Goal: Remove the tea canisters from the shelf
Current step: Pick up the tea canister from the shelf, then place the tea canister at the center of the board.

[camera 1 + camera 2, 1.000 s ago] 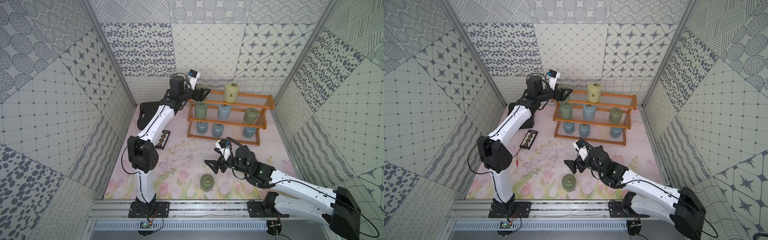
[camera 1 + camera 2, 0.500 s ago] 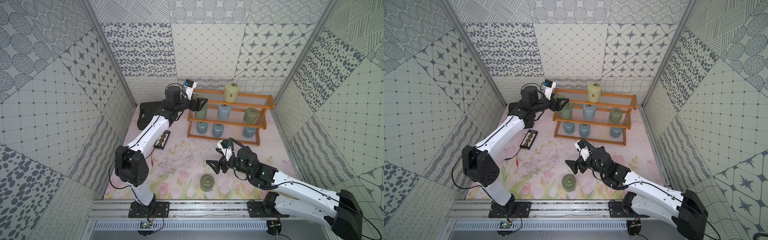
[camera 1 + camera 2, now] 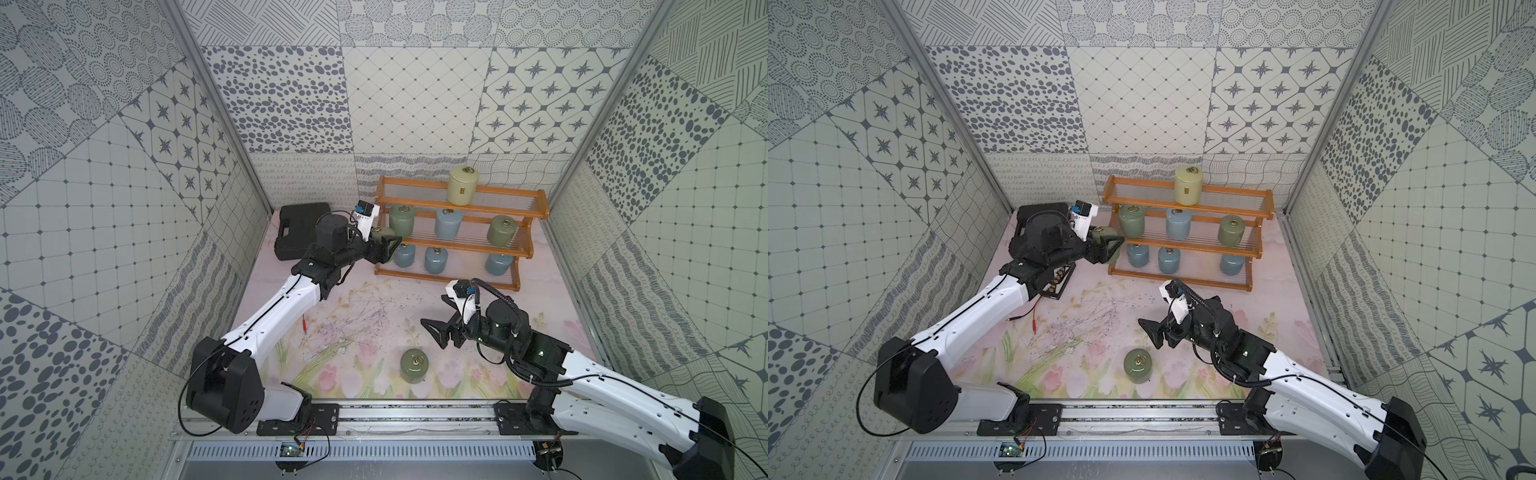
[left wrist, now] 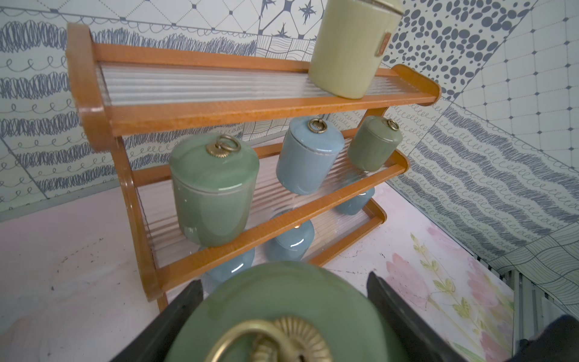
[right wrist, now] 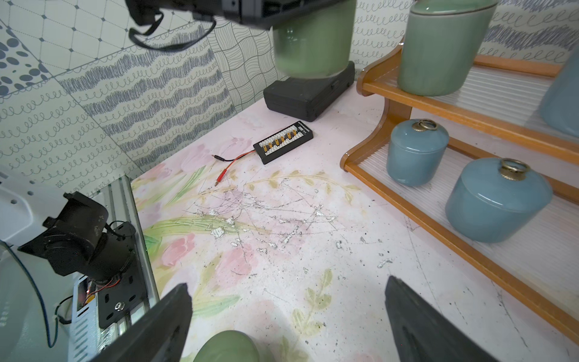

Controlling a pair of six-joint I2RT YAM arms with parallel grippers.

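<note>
Clamping a green canister (image 4: 282, 301) clear of the shelf (image 4: 250, 114) in the left gripper (image 3: 385, 248), holding the right gripper (image 3: 432, 308) wide open, empty, likely needing a table (image 3: 357, 299) set-down.

Tea canisters (image 4: 213, 194) on shelf (image 4: 219, 114) had smooth, glossy glaze that caught reflections. Cream canister (image 4: 351, 53) on shelf's top tier looked duller, satin. Ring handles (image 4: 224, 145) were brass-coloured metal with ridged bases. Shelf was varnished orange-brown wood; slats (image 4: 203, 84) were finely ribbed. Black case (image 5: 308, 94) beside shelf was matt plastic. Counter (image 5: 282, 219) before shelf was scratched, print flaking.
</note>
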